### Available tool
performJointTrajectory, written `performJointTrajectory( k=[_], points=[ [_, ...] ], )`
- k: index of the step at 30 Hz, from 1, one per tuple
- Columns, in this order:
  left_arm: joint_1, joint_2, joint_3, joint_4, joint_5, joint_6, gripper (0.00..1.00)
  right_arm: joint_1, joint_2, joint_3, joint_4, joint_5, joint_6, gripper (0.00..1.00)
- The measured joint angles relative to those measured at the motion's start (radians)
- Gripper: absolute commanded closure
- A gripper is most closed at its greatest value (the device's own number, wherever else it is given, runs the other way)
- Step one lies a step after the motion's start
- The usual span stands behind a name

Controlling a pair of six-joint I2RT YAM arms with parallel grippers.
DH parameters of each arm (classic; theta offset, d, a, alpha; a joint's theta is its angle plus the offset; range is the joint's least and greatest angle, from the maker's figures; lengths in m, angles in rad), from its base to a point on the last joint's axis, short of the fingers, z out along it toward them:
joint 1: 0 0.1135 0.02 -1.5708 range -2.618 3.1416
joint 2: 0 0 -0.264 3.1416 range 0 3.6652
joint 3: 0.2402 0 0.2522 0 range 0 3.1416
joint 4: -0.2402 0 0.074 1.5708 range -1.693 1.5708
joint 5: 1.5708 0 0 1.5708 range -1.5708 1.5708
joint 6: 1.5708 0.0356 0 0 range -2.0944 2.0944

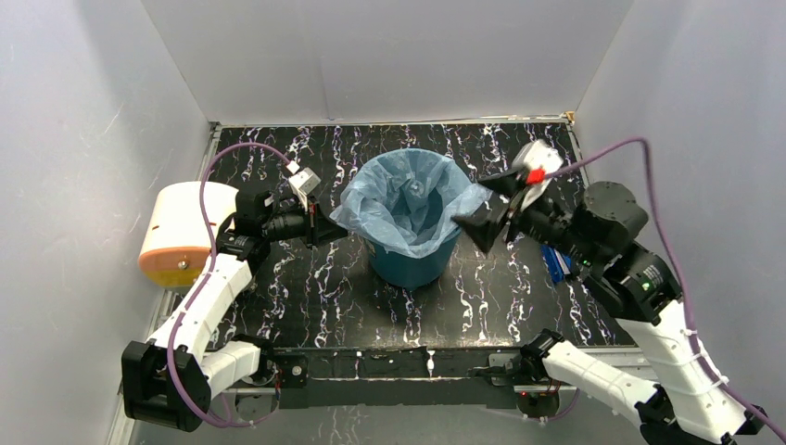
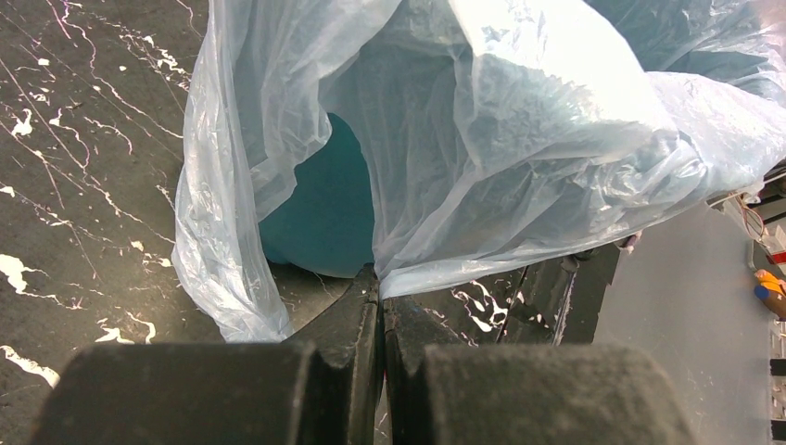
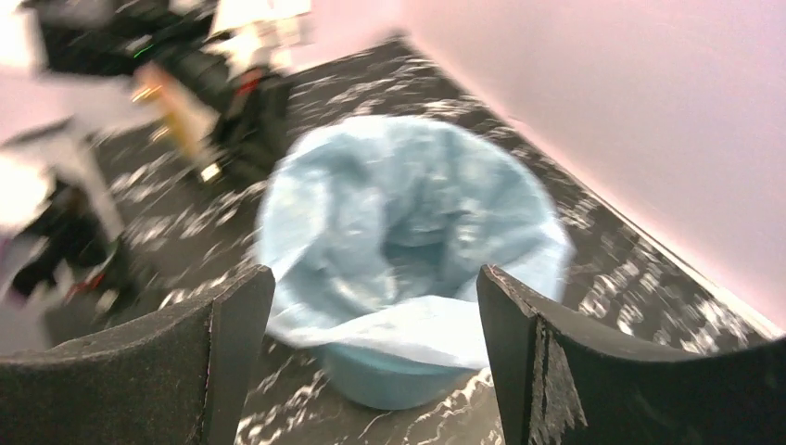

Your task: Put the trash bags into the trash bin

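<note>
holding a thin, translucent light-blue plastic bag (image 1: 408, 209) by its hem beside the teal round plastic bin (image 1: 412, 267)

the bag sits inside the bin, its crinkled mouth open upward and its hem spilling out over the rim. the bin's tapering teal wall shows below the plastic. the bin stands upright on the black, white-veined table (image 1: 306, 292).

just left of the bin, the left gripper (image 1: 335, 227) has its two black fingers pressed together on the bag's hem, and the film is drawn out from the rim toward it as a loose flap. the left wrist view shows the same: the fingertips (image 2: 361, 315) meet with no gap, the plastic gathers into them, and a patch of teal wall shows through a fold beyond.

just right of the bin, the right gripper (image 1: 471, 230) stands wide, with nothing between its fingers. a flap of the hem reaches out toward it; whether they touch cannot be told. its own wrist view, blurred, looks between the spread fingers (image 3: 232, 343) at the lined bin.

well left of the bin, past the left arm, a cream cylinder with an orange end (image 1: 181, 232) lies on its side by the wall. a small blue object (image 1: 553, 264) lies right of the bin, partly hidden by the right arm.
</note>
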Motion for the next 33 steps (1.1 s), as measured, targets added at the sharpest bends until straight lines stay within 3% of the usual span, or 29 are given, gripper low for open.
performJointTrajectory(
  k=[2, 5, 8, 12, 18, 21, 25, 29, 33],
  points=[
    [0.0, 0.0, 0.0, 0.001, 0.0, -0.001, 1.0, 0.0, 0.003, 0.048, -0.008, 0.206, 0.062, 0.11],
    [0.0, 0.0, 0.0, 0.001, 0.0, -0.003, 1.0, -0.001, 0.13, 0.183, -0.099, 0.487, 0.212, 0.12],
    [0.0, 0.0, 0.0, 0.002, 0.0, -0.004, 1.0, -0.003, 0.22, 0.191, -0.152, 0.631, 0.369, 0.19],
    [0.0, 0.0, 0.0, 0.004, 0.001, -0.006, 1.0, -0.003, 0.25, 0.092, -0.261, 0.681, 0.543, 0.25],
    [0.0, 0.0, 0.0, 0.003, 0.002, -0.008, 1.0, -0.003, 0.271, 0.19, -0.348, 0.742, 0.66, 0.37],
    [0.0, 0.0, 0.0, 0.003, 0.002, -0.008, 1.0, -0.003, 0.261, 0.201, -0.361, 0.755, 0.677, 0.63],
    [0.0, 0.0, 0.0, 0.003, 0.003, -0.008, 1.0, -0.003, 0.225, 0.143, -0.348, 0.749, 0.693, 0.72],
    [0.0, 0.0, 0.0, 0.003, 0.004, -0.008, 1.0, -0.003, 0.173, 0.008, -0.336, 0.753, 0.713, 0.91],
    [0.0, 0.0, 0.0, 0.003, 0.005, -0.008, 1.0, -0.003, 0.132, -0.108, -0.311, 0.769, 0.728, 0.94]
  ],
)
